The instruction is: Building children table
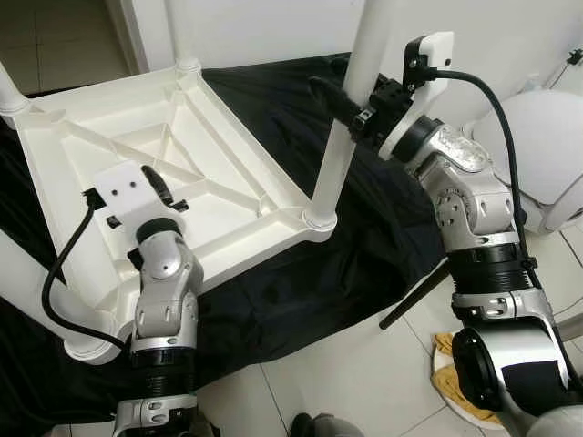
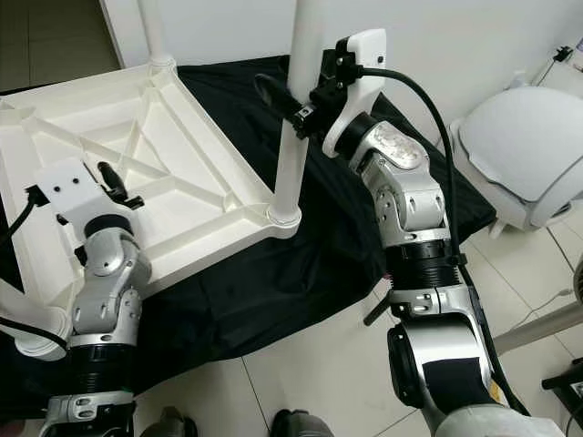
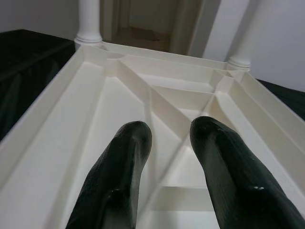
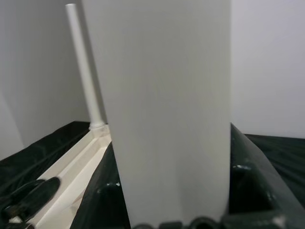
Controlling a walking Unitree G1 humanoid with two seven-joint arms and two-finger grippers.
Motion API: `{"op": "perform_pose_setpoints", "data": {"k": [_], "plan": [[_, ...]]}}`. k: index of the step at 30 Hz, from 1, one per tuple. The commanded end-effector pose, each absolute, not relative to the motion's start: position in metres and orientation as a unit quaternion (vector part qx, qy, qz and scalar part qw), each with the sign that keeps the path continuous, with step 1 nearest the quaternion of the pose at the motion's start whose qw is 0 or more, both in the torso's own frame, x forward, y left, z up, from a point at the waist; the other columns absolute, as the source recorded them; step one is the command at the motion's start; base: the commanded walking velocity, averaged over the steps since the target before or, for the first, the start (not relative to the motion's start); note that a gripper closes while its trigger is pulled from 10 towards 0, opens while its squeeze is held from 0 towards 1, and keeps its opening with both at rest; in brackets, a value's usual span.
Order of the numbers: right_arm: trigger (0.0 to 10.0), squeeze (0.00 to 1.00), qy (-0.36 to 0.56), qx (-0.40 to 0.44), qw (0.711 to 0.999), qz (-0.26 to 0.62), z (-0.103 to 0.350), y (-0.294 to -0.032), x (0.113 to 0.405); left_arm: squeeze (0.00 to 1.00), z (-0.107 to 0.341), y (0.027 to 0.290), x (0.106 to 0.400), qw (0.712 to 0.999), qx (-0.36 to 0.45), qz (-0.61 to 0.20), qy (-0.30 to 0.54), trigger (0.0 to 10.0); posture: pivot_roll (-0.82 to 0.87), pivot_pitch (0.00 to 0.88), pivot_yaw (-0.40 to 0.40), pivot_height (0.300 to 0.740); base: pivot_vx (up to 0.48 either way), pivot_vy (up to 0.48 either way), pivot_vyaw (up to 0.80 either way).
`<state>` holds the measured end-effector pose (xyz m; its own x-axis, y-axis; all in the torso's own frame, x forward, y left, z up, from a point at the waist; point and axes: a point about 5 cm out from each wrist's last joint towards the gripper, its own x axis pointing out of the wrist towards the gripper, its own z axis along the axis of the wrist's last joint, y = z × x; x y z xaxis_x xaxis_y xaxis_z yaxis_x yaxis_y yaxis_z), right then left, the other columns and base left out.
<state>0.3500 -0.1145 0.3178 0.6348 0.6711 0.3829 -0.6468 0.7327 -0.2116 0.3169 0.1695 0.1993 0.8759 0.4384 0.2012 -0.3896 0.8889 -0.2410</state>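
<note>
Nearest: left gripper [image 1: 162,187] hovering just above the ribbed underside of the white tabletop [image 1: 196,173], fingers [image 3: 125,162] narrowly parted, holding nothing. Tabletop lying inverted on a black cloth [image 1: 364,246] spread over a raised work table, underside facing up. Farther, at the near-right corner: table leg [image 1: 342,137] seated in its socket [image 1: 319,218], long axis near vertical, pointing upward. Right gripper [image 1: 351,105] clamped around this leg at mid-height, one finger on each side. Beyond: far leg [image 2: 150,32] standing upright in the far corner socket.
</note>
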Motion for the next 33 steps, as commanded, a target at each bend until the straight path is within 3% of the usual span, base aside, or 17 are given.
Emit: {"op": "perform_pose_setpoints", "data": {"k": [1,5,9,12,14,20,33], "plan": [[0.0,0.00,-0.246,-0.009,0.907,0.342,0.328,-0.123,0.347,0.00,0.194,0.176,0.314,0.948,-0.093,0.284,-0.107,10.0,-0.03,0.108,-0.062,0.740,0.000,0.000,0.00],[0.0,0.00,-0.240,0.026,0.919,0.311,0.324,-0.132,0.349,0.00,0.197,0.177,0.314,0.948,-0.087,0.285,-0.111,10.0,-0.03,0.110,-0.060,0.740,0.000,0.000,0.00],[0.0,0.00,-0.226,0.092,0.945,0.219,0.311,-0.165,0.354,0.00,0.202,0.185,0.314,0.944,-0.053,0.307,-0.111,10.0,-0.03,0.116,-0.051,0.740,0.000,0.000,0.00],[0.0,0.00,-0.223,0.112,0.948,0.197,0.309,-0.173,0.355,0.00,0.204,0.188,0.314,0.942,-0.049,0.312,-0.112,10.0,-0.04,0.118,-0.048,0.740,0.000,0.000,0.00],[0.0,0.00,-0.207,0.165,0.958,0.115,0.296,-0.198,0.358,0.00,0.215,0.196,0.315,0.938,-0.019,0.325,-0.117,10.0,-0.04,0.123,-0.043,0.740,0.000,0.000,0.00],[0.0,0.00,-0.168,0.214,0.962,0.029,0.262,-0.221,0.359,0.00,0.241,0.197,0.321,0.933,0.008,0.334,-0.133,10.0,-0.03,0.126,-0.032,0.740,0.000,0.000,0.00],[0.0,0.00,-0.079,0.294,0.952,-0.042,0.198,-0.230,0.357,0.00,0.276,0.183,0.329,0.933,0.057,0.322,-0.152,10.0,-0.03,0.134,-0.033,0.740,0.000,0.000,0.00]]}}
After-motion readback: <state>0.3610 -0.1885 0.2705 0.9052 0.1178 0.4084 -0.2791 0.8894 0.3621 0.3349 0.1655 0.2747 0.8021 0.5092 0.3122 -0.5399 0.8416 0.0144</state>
